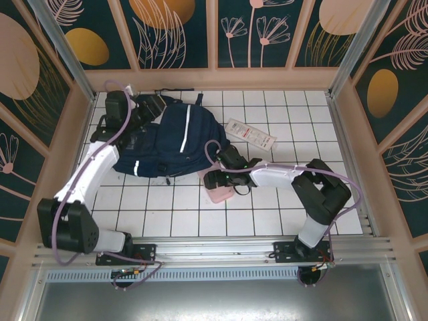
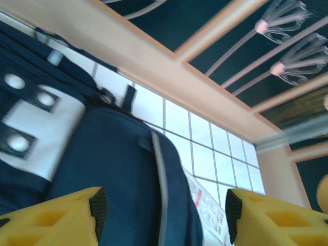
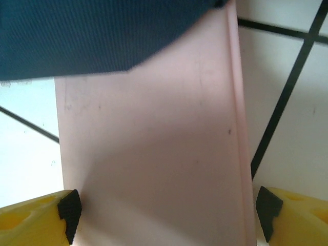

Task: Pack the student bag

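The scene is enclosed by dark teal wall panels [image 1: 177, 33] printed with pale plant shapes and framed in light wood. The floor is formed by a white tiled table [image 1: 267, 207] with dark grout lines.

The student bag [image 1: 170, 137], a large navy-blue fabric backpack with white reflective stripes, is seen lying flat on the left rear part of the table, close to the back wall. In the left wrist view its navy body [image 2: 113, 169], a grey-white patch with round studs and one pale stripe are shown. In the right wrist view a navy fabric edge [image 3: 92, 36] is laid across the far end of a flat pale pink slab [image 3: 154, 154].

The white and black left arm [image 1: 93, 167] is stretched from its base to the bag's left rear corner. The right arm [image 1: 321, 194] is bent inward towards the table's middle.

The pink slab [image 1: 219, 194] is found on the tiles just beside the bag's near right corner. A white oblong packet with red print [image 1: 250, 134] is placed to the right of the bag, apart from the slab; part of it [image 2: 207, 210] is glimpsed past the bag.

The left gripper [image 1: 148, 107] is held at the bag's rear, its yellow fingers spread wide [image 2: 165, 205] with nothing pinched. The right gripper [image 1: 217, 179] is positioned over the slab, its fingers spread wide [image 3: 168, 210] and set at the slab's two long edges.
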You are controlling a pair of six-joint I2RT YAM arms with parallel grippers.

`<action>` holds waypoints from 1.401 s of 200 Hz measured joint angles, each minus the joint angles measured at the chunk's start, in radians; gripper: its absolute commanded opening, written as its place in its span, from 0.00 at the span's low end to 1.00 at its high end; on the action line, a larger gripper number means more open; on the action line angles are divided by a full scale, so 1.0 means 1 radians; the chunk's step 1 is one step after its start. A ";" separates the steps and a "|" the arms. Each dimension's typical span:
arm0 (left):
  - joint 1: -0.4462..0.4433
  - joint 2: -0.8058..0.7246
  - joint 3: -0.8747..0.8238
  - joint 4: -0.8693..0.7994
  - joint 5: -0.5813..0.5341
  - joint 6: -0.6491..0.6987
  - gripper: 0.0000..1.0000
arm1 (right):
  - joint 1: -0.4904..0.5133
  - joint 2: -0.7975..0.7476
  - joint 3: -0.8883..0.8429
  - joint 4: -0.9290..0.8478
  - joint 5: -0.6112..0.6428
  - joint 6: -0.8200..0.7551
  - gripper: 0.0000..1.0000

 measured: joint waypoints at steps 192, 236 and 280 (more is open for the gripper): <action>-0.493 0.110 -0.672 0.373 -0.006 -0.231 0.45 | -0.159 -0.057 -0.233 0.388 -0.512 0.303 0.88; -0.493 0.108 -0.696 0.440 -0.006 -0.224 0.31 | -0.158 -0.019 -0.237 0.466 -0.539 0.383 0.86; -0.478 0.109 -0.705 0.470 -0.006 -0.222 0.17 | -0.171 -0.013 -0.267 0.564 -0.557 0.492 0.85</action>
